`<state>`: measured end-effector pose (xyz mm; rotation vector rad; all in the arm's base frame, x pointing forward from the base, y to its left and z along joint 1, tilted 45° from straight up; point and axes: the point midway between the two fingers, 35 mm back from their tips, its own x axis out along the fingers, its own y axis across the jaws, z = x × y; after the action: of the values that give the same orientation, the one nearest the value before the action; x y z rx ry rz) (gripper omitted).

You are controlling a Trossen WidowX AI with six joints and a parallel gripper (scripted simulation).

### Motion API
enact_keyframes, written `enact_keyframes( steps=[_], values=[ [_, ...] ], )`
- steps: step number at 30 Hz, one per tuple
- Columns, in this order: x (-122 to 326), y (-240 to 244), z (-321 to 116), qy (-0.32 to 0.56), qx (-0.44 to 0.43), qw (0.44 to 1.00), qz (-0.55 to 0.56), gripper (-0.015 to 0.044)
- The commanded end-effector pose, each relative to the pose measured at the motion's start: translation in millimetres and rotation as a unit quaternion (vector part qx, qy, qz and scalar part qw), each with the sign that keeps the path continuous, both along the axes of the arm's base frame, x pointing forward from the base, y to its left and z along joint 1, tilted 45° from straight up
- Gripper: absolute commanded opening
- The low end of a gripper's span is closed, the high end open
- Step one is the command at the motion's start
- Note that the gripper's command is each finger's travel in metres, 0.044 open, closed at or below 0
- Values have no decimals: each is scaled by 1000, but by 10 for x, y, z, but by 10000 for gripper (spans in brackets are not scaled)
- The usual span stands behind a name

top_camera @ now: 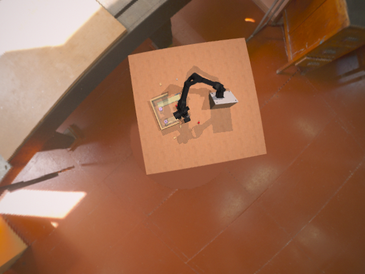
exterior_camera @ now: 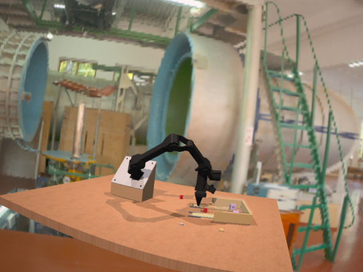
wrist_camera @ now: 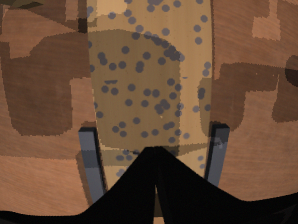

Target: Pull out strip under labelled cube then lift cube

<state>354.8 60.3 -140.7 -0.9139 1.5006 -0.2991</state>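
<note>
A purple cube point(top_camera: 166, 121) point(exterior_camera: 232, 206) with a dark letter-like mark stands in the open-ended wooden tray point(top_camera: 156, 115) point(exterior_camera: 232, 218), at the inner end of a pale strip point(top_camera: 172, 119). A second purple cube point(top_camera: 160, 108) point(exterior_camera: 235, 211) is in the tray, partly hidden by the near wall in the exterior view; its marking is unreadable. Another pale strip point(top_camera: 168, 101) point(exterior_camera: 202, 215) sticks out of the open side. My gripper point(exterior_camera: 198, 205) point(wrist_camera: 153, 154) is open, pointing down over the outer end of a dark-speckled strip point(wrist_camera: 112, 90), between its two grey fingers.
A red cube point(top_camera: 176, 105) point(exterior_camera: 205, 210) lies between the strips near the opening. Another red cube point(top_camera: 198, 122) point(exterior_camera: 181, 196) lies toward the arm's base. Small yellowish blocks point(top_camera: 160, 84) point(top_camera: 174, 137) and a small light block point(top_camera: 176, 79) point(exterior_camera: 181, 224) lie outside the tray.
</note>
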Motion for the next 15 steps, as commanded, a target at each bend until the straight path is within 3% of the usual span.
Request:
enact_keyframes(
  steps=[1,15],
  values=[
    [7,-30,-16,1,-1,1000,-1,0],
    [-52,-51,-16,1,-1,1000,-1,0]
  ],
)
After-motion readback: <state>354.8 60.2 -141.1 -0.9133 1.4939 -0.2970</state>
